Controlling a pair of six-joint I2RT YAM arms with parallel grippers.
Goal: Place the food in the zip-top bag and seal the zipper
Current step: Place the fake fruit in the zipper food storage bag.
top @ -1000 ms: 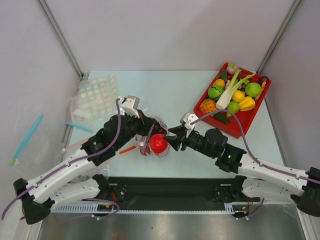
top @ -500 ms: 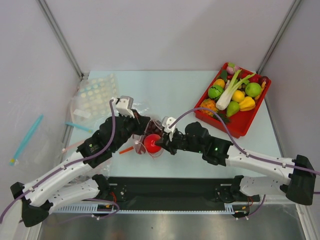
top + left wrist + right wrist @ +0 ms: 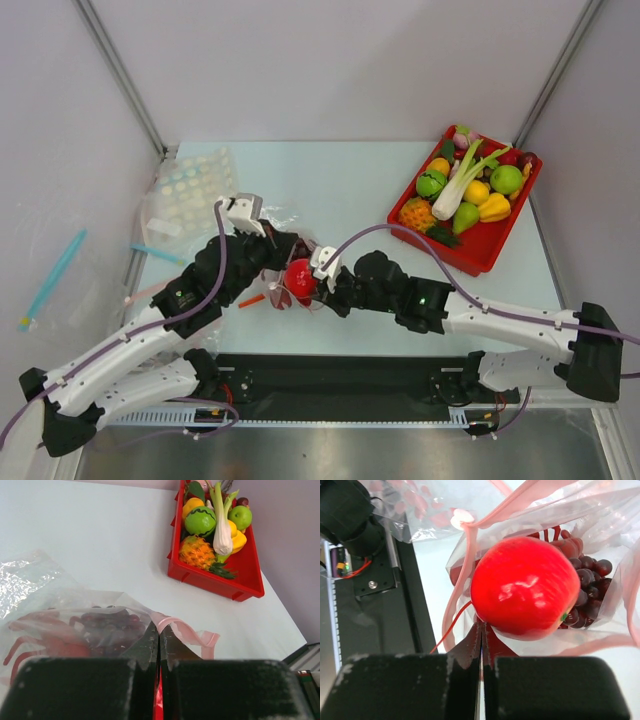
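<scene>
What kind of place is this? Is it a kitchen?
Probably a robot test booth, not a kitchen. A left arm and right arm are bolted to a table inside plain white walls, and the red tray holds glossy toy food.

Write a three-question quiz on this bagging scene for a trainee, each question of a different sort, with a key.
1. True or false: the grape bunch already lies inside the zip-top bag.
2. Multiple choice: in the right wrist view, the red fruit is A) at the bag's open mouth, just beyond the right gripper; B) underneath the bag; C) far from the bag.
3. Short answer: is the zipper sealed or open?

Key: 1 true; 2 A; 3 open, as the pink strip gapes wide around the fruit.
</scene>
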